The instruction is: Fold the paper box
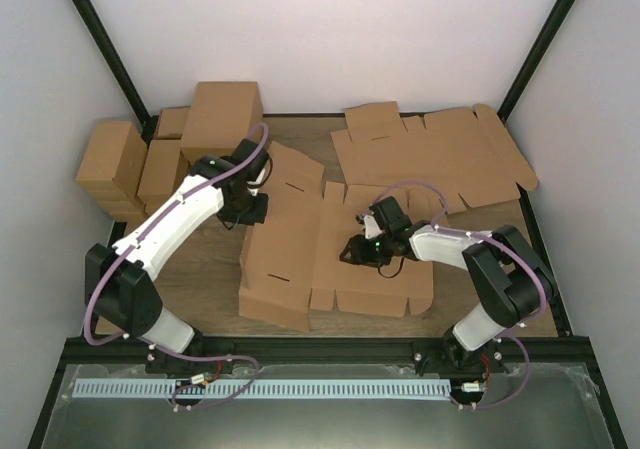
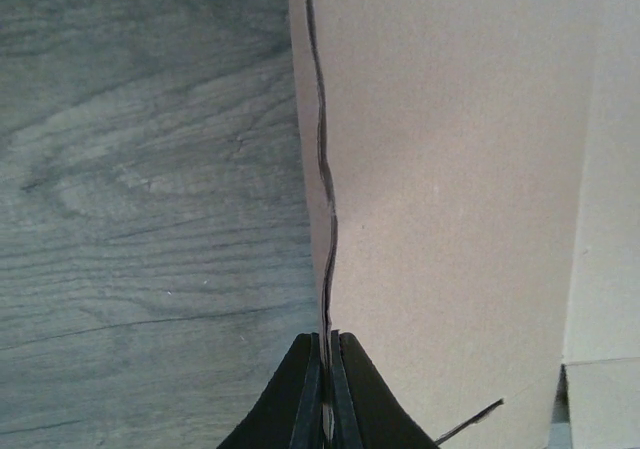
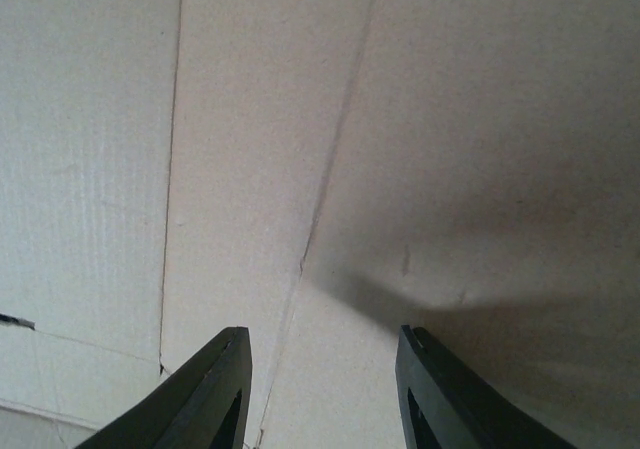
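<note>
Paper box sits mid table, its left panel seemingly lifted. My left gripper is pressed tight on that panel's edge to keep it raised. My right gripper, fingers spread and empty, hovers over the flat base, probably to brace the crease.

Even, diffuse light fills the overhead view, leaving only faint soft shadows on the surface. In the right wrist view a broad shadow dims the paper box at lower right. The left wrist view looks greyish, slightly soft.
</note>
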Controlling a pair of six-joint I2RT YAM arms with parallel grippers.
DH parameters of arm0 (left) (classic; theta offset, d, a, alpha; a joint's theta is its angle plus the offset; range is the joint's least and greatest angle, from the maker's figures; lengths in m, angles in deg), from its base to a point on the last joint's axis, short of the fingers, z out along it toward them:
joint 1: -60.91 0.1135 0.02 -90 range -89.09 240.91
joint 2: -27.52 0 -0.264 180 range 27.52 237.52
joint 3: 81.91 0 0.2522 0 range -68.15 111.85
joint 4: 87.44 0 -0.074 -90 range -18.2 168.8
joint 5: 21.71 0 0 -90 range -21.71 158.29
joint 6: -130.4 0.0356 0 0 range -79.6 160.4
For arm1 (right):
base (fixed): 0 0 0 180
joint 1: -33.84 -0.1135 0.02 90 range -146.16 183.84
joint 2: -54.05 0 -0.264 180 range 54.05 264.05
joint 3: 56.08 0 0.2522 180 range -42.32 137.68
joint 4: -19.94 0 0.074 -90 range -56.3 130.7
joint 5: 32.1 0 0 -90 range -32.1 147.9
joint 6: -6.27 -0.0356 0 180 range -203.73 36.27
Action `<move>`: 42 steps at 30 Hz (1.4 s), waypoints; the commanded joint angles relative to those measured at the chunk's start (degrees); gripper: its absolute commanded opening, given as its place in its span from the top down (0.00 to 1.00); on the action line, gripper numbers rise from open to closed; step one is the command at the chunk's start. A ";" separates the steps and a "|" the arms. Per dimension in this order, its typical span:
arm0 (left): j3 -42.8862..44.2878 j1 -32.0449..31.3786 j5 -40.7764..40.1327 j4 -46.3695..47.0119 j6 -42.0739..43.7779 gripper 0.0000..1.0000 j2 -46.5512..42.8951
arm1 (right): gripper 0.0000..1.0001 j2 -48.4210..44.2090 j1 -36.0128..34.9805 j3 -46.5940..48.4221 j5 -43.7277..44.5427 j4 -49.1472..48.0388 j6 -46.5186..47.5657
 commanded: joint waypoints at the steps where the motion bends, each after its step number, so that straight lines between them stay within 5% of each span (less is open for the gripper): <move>1: 3.89 -0.34 -1.33 -1.67 2.42 0.96 0.96 | 0.58 1.73 -3.27 -1.19 -1.56 -1.83 -2.50; 7: 8.06 -4.60 -2.85 -1.48 4.81 0.96 1.11 | 0.58 3.50 -8.23 -0.78 -1.62 -6.10 -7.28; 19: 14.39 -24.29 -35.53 -6.14 2.45 0.96 5.25 | 0.59 2.25 -10.24 -1.16 -3.26 -15.86 -13.03; 27: 12.68 -32.90 -43.95 -5.00 3.19 0.95 6.59 | 0.59 -9.75 -8.60 2.28 11.91 -8.29 -1.45; 33: 12.12 -33.41 -47.33 -4.89 3.34 0.94 7.89 | 0.59 -20.93 0.71 -1.40 16.74 -13.24 0.52; 38: 6.81 -34.39 -57.43 -0.19 10.82 0.95 6.74 | 0.41 -31.06 2.27 -10.65 17.93 -29.97 10.38; 42: 5.32 -34.39 -62.91 2.12 14.85 0.96 7.32 | 0.25 -32.46 2.68 -7.21 22.07 -25.40 13.60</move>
